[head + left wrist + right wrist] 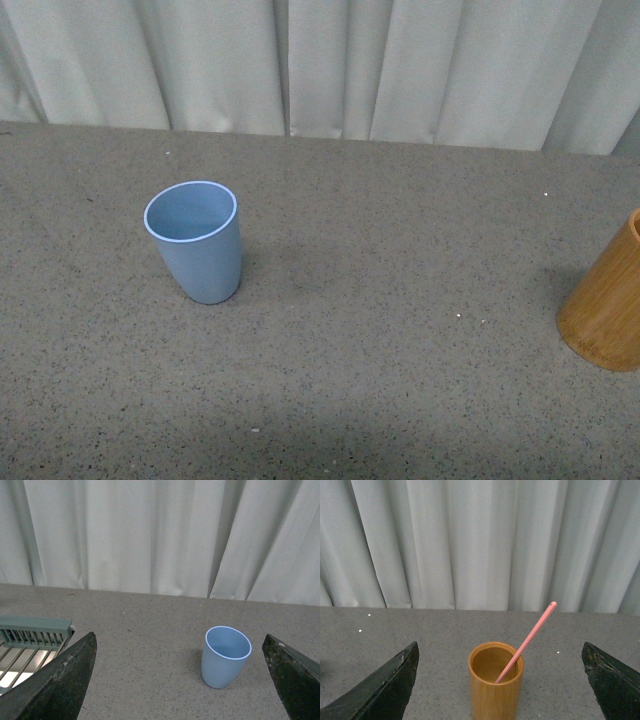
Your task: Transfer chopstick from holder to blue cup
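Chopstick (526,641) leans in holder (496,695), its lower end hidden inside; both jaws spread wide.

The front view looks down from a raised spot at the near side, across the grey table (400,380) to the pale curtain (400,70) at the far edge, with the blue cup (196,245) left of centre and the holder (607,315) cut by the right edge. The left wrist view sits low and faces that curtain between the spread fingers of the left gripper (178,635), sharing the blue cup with the front view. The right wrist view, equally low but closer in, faces the curtain between the spread fingers of the right gripper (500,643) and shares the holder.
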Action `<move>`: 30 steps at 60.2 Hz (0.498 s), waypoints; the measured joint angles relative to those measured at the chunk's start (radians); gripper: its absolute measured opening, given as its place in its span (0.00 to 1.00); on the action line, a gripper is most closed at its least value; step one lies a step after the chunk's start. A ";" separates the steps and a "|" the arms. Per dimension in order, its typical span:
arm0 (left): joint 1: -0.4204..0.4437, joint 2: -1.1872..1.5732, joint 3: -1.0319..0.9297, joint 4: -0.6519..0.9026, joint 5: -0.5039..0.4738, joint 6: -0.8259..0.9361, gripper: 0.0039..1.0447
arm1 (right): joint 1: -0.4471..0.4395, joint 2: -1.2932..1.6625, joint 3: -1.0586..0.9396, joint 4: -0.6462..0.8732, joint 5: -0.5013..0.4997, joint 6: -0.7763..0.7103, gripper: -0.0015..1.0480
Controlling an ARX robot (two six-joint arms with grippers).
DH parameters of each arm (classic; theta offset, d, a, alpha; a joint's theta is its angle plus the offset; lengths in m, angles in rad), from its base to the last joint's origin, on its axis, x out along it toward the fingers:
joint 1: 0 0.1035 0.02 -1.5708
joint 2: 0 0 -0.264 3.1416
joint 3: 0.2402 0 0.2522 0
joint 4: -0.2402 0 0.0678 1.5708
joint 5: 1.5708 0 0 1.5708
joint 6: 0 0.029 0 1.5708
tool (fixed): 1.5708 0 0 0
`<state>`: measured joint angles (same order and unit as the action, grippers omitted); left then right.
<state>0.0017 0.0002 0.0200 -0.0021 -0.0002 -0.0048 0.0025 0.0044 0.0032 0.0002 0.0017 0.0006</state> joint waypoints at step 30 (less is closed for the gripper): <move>0.000 0.000 0.000 0.000 0.000 0.000 0.94 | 0.000 0.000 0.000 0.000 0.000 0.000 0.91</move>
<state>0.0017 0.0002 0.0200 -0.0021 -0.0002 -0.0048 0.0025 0.0044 0.0032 0.0002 0.0017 0.0006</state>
